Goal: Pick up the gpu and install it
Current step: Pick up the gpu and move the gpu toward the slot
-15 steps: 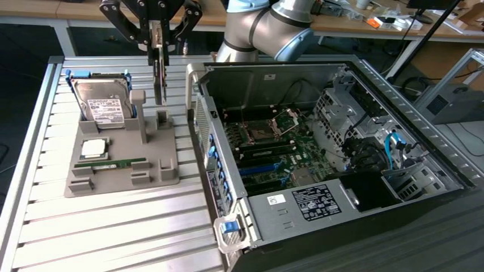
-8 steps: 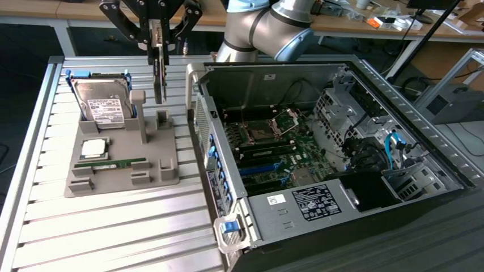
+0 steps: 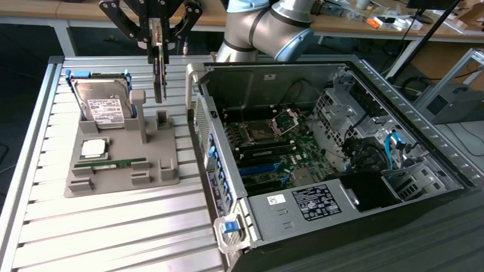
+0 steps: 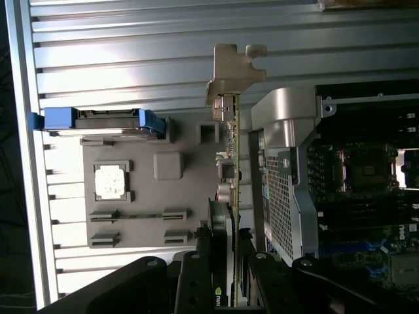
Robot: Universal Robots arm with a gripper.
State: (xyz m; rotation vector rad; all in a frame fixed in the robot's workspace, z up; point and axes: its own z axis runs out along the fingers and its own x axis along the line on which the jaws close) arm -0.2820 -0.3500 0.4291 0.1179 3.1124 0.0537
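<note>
The gpu [image 3: 158, 76] is a thin dark card seen edge-on, hanging upright over the grey parts holder [image 3: 162, 173]. My gripper [image 3: 157, 41] is shut on its upper edge, at the exterior view's upper left. The card's lower end is level with the holder's tall posts [image 3: 139, 102], left of the open computer case [image 3: 423, 147]. In the wrist view the gpu [image 4: 234, 147] runs as a narrow strip from my gripper [image 4: 229, 265] to its silver bracket [image 4: 232, 65], between the holder and the case wall.
On the holder stand a silver hard drive [image 3: 102, 105] in blue rails, a processor chip [image 3: 94, 148] and a green memory stick [image 3: 113, 164]. The motherboard [image 3: 276, 150] lies exposed inside the case. The slatted metal table [image 3: 113, 226] stretches in front.
</note>
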